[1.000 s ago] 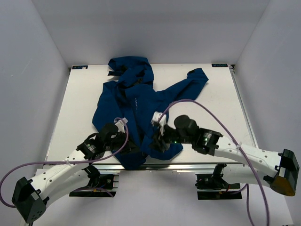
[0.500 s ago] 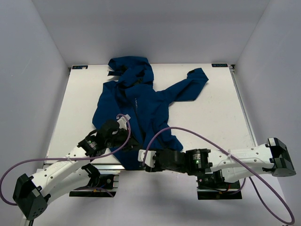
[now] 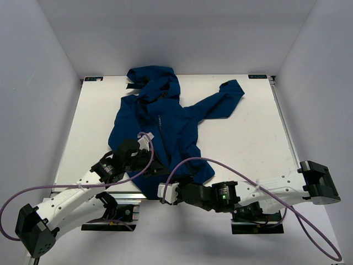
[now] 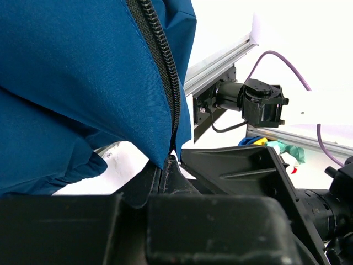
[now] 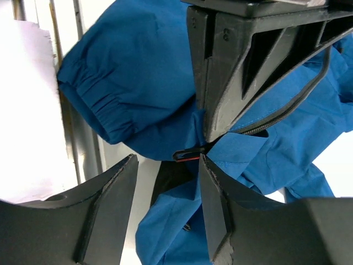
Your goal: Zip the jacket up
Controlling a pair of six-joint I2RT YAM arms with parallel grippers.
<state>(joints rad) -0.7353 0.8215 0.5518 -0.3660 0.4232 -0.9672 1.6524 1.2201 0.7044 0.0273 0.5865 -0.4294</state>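
Pinching the jacket by its bottom hem, right at the foot of the zipper, the left gripper has its fingers clamped together on the cloth just inside the near edge of the table. The right gripper hangs just off that same near edge, fingers apart and holding nothing. In the gap between them, its wrist view shows a small pull tab, black with a red edge, jutting out beside the tip of the left gripper. An elastic cuff bunches close to the table's edge rail. The jacket lies spread over the left-centre of the table. Its hood is at the far edge, one sleeve reaches toward the far right corner, and the lower part comes down to the near edge.
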